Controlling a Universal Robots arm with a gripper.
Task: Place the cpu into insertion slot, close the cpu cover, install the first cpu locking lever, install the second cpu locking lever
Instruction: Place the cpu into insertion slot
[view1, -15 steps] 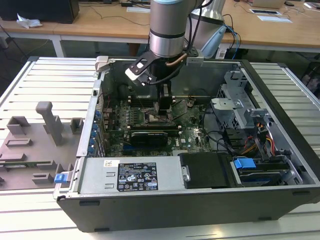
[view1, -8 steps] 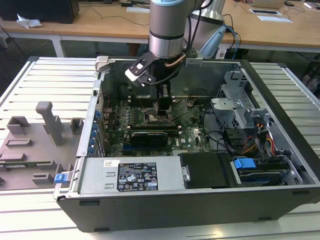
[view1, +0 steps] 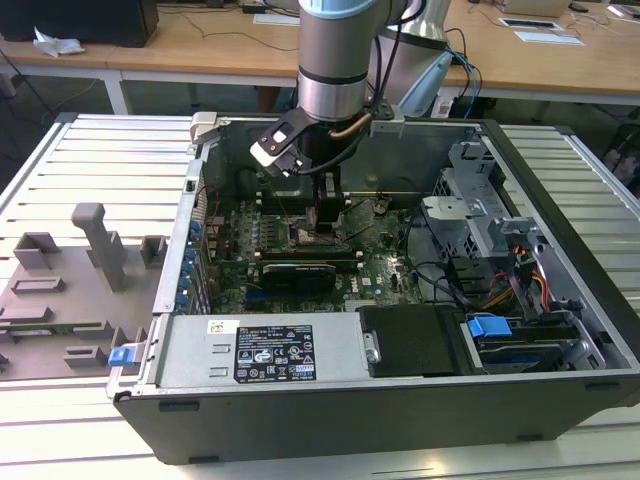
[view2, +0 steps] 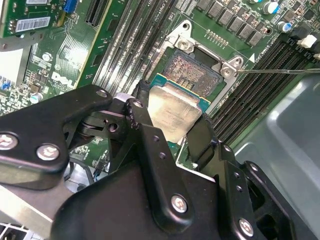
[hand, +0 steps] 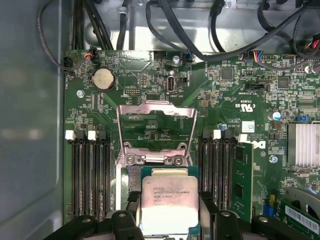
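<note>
— Cpu (hand: 167, 202): where is it?
— Pinched by two sides in the tool (view2: 169, 116), silver top up, right over the slot (view2: 192, 72). I cannot tell whether it is seated; in the second wrist view some pins lie bare beyond it.
— And the cover (hand: 156, 106)?
— Flipped open, lying back from the slot on the green board (hand: 225, 95), inside the case (view1: 560, 390).

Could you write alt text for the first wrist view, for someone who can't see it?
A black gripper holds a square silver cpu over its socket on a green circuit board. The socket's metal cover stands flipped open, with rows of long black memory slots on either side.
</note>
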